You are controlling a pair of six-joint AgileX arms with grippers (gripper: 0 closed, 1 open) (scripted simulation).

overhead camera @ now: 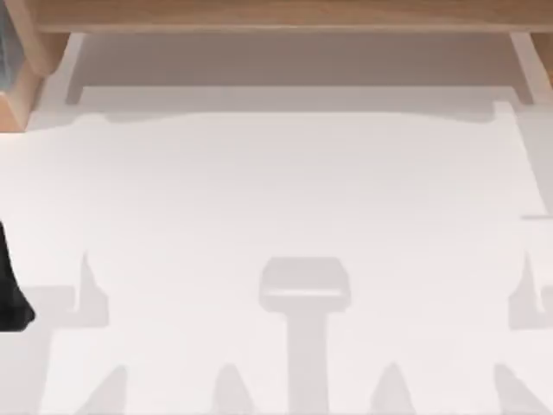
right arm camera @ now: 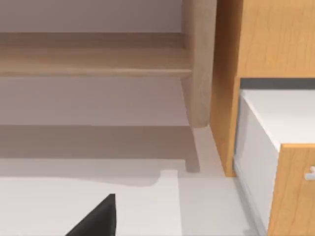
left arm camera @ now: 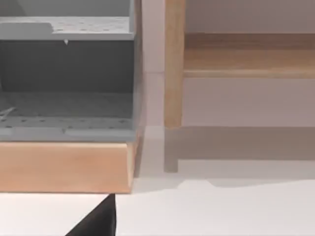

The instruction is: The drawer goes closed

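Drawer (overhead camera: 285,60) stands pulled out from the wooden cabinet at the right of the right wrist view, its pale inside exposed, and its wooden front with a small pale handle is at the right edge of that picture. A dark part of the left arm (overhead camera: 10,285) sits at the left edge of the top view, well away from the drawer. In the left wrist view a black tip of the left tool (left arm camera: 98,221) is over the white worktop before a grey perforated shelf unit (left arm camera: 66,73); I cannot tell whether its fingers are wide or narrow. The right wrist view shows a like black tip of the right tool (right arm camera: 98,221) over the white worktop, to the left of the open drawer; its opening likewise cannot be told. Neither tool touches the drawer. Assessment: closing has not begun, and the approach is the step in hand. The next move calls for bringing the right tool squarely against the drawer's wooden front and pushing straight into the cabinet, evenly, so the tray does not skew and bind on its runners.
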